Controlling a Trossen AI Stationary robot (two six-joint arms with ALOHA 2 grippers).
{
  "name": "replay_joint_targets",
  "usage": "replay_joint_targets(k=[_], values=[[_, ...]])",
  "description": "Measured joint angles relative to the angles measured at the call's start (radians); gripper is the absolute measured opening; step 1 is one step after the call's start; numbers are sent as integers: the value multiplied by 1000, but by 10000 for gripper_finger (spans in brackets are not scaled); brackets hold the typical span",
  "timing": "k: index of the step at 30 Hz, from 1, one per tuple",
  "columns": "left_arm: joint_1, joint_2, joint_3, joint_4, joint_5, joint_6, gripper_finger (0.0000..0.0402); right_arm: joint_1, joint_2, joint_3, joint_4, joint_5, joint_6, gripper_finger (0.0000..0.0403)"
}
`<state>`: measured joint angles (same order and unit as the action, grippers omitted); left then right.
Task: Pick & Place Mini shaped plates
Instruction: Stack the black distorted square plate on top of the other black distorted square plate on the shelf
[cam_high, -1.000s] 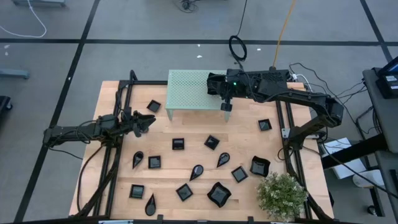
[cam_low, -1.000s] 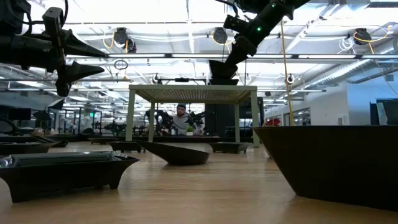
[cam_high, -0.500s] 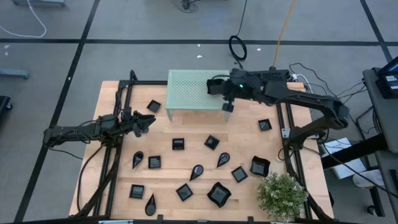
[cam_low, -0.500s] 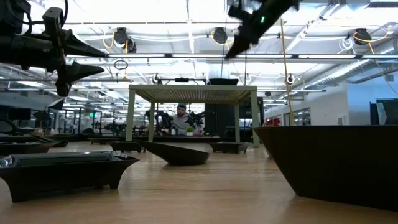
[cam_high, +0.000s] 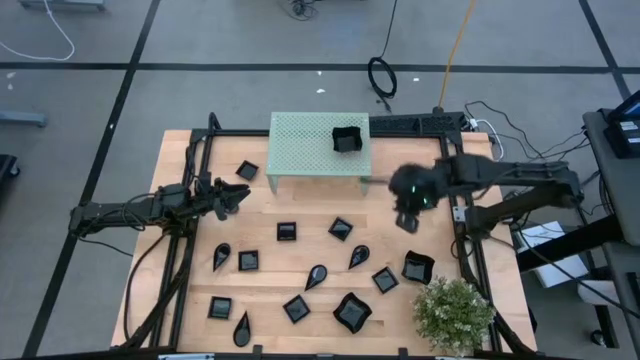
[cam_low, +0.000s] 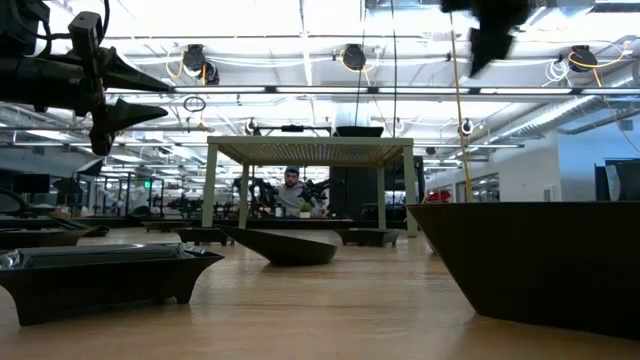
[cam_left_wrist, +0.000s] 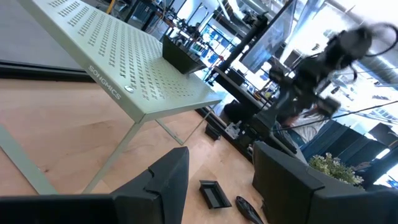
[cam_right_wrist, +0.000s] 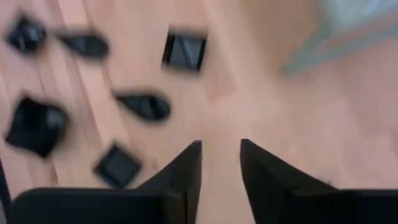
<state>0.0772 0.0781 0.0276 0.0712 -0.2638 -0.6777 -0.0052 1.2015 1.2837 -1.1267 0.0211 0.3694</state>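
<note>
Several small glossy black mini shaped plates lie flat on the wooden table, among them a square one, a teardrop one and a wavy-edged one. One wavy-edged plate rests with its base on the top of the pale green perforated stand. My right gripper hangs above the table to the right of the stand and nearer than it, pointing steeply down, open and empty. My left gripper waits level at the left, open.
A potted plant stands at the near right corner. Black frame rails run along the table's left and right sides. Bare wood lies between the stand's legs and the nearest plates.
My right gripper has let go of the wavy-edged plate on the stand's top, risen off it and swung fast toward the table's right and near side, tipping down steeply. The plate stays where it was set on the stand.
</note>
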Motion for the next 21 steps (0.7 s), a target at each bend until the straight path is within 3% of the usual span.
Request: replay_joint_targets(k=[4,12,21], values=[[0,0,0,0,0,0,182,86,3,-104,-22,-40,14,138],[0,0,0,0,0,0,182,125,3,-426,104,-351,166,168],[0,0,0,0,0,0,182,125,3,-614,268,-388,119,154]])
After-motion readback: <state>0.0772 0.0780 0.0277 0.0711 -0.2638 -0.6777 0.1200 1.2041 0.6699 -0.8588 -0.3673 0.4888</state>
